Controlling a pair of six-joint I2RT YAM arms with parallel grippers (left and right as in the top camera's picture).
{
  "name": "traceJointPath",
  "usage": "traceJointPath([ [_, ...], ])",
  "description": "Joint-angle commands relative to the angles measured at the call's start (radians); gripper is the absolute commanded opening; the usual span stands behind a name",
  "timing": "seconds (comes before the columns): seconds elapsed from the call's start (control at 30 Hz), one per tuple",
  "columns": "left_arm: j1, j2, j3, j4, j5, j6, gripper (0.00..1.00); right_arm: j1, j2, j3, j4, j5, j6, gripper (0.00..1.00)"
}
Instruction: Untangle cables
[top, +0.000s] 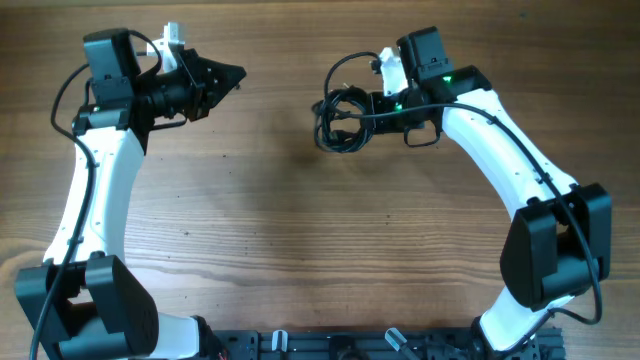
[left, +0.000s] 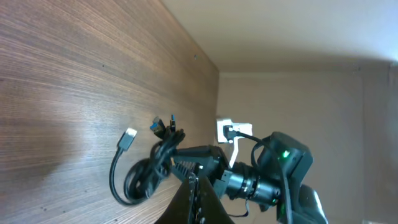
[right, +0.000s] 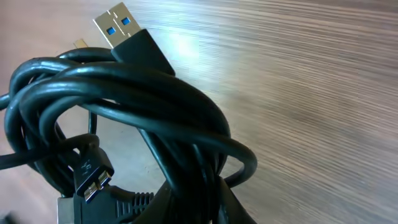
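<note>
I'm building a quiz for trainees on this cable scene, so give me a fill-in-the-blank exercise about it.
1. The tangle of thin black cables sits at the claw of the ___ arm.
2. The flat silver USB plug sticking out of it has a ___ insert.
3. The left claw holds ___.
4. The table is made of brown ___.
Missing words: right; blue; nothing; wood.

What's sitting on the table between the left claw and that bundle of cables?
Nothing: only bare wooden table separates the left gripper from the cables, seen overhead.
</note>
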Motion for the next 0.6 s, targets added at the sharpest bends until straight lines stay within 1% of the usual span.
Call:
traceJointPath([
  [0.0, -0.026, -0.019, 0.016, -0.068, -0.030, 0.097, 0.07, 0.003, 0.003, 0.002, 0.039, -0.322, -0.093, 0.04],
  [0.07, -0.055, -0.019, 0.016, -0.145, -0.133, 0.098, 0.12, 0.003, 0.003, 0.002, 0.060, -0.415, -0.064, 0.04],
  [0.17, -0.103, -0.019, 0.016, -0.238, -0.256, 0.177, 0.18, 0.003, 0.003, 0.002, 0.114, -0.592, -0.056, 0.04],
  [0.2, -0.117, -0.019, 0.016, -0.260, -0.279, 0.199, 0.20, 0.003, 0.003, 0.002, 0.124, -0.601, -0.045, 0.04],
  [0.27, -0.140, -0.019, 0.016, -0.278, -0.281, 0.250, 0.23, 0.003, 0.003, 0.002, 0.133, -0.600, -0.043, 0.04],
  [0.37, -0.153, -0.019, 0.016, -0.286, -0.280, 0.287, 0.34, 0.003, 0.003, 0.002, 0.134, -0.600, -0.042, 0.04],
  [0.4, -0.153, -0.019, 0.016, -0.289, -0.271, 0.300, 0.35, 0.003, 0.003, 0.002, 0.134, -0.600, -0.042, 0.04],
  [0.47, -0.153, -0.019, 0.016, -0.288, -0.247, 0.306, 0.36, 0.003, 0.003, 0.002, 0.134, -0.600, -0.042, 0.04],
  [0.57, -0.153, -0.019, 0.016, -0.284, -0.209, 0.306, 0.43, 0.003, 0.003, 0.002, 0.134, -0.586, -0.017, 0.04],
])
